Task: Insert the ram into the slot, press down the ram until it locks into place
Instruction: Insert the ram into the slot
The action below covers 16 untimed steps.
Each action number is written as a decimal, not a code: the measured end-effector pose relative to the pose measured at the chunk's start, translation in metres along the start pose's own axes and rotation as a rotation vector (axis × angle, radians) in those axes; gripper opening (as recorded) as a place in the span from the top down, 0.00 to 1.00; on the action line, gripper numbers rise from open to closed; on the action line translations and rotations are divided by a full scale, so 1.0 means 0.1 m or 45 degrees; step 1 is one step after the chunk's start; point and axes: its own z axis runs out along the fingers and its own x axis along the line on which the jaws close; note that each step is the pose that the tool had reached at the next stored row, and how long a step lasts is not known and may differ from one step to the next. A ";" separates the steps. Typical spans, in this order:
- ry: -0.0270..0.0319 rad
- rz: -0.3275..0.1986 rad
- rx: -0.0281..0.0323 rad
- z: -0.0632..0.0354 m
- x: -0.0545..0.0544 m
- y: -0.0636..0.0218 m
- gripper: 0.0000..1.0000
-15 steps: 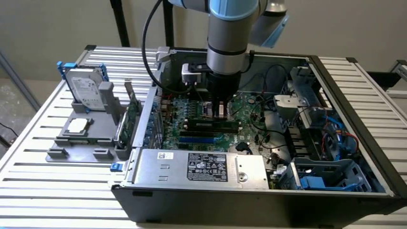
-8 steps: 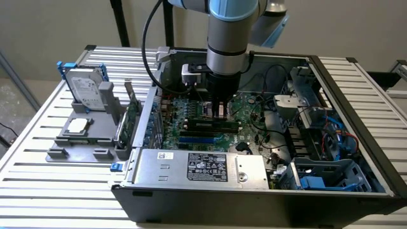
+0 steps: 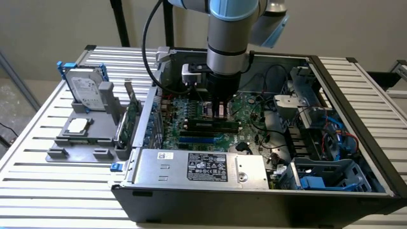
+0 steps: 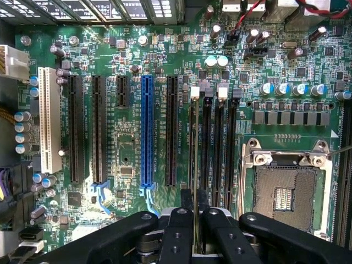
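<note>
Exterior view: the end effector [image 3: 219, 110] is low inside the computer case [image 3: 254, 205], w/ the ram [image 3: 213, 125] right under it. To do this well, I think the push must go straight down & slow, w/ the stick kept upright, not tipped.

Wrist view: the 2 fingers [image 4: 179, 231] are shut tight on the ram [image 4: 195, 165], 1 on each side. We see it edge-on, as a thin line. It runs along the slot [image 4: 192, 137], the 1 of 4 like it that's closest to the blue slot [image 4: 146, 132]. Best keep both ends level so the white clip [image 4: 194, 92] can snap. Can't tell if it's locked yet.
</note>
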 end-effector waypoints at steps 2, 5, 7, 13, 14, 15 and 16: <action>0.0002 0.000 -0.0001 -0.001 0.00 -0.001 0.86; 0.0000 0.000 -0.0002 0.000 0.00 -0.002 0.86; -0.0007 0.000 0.0000 0.000 0.00 -0.003 0.86; -0.0062 0.003 -0.0004 -0.001 0.00 -0.002 0.86; -0.0083 0.003 -0.0005 -0.001 0.00 -0.002 0.86; -0.0109 0.004 -0.0003 0.002 0.00 -0.002 0.86; -0.0130 0.004 -0.0004 0.005 0.00 -0.002 0.86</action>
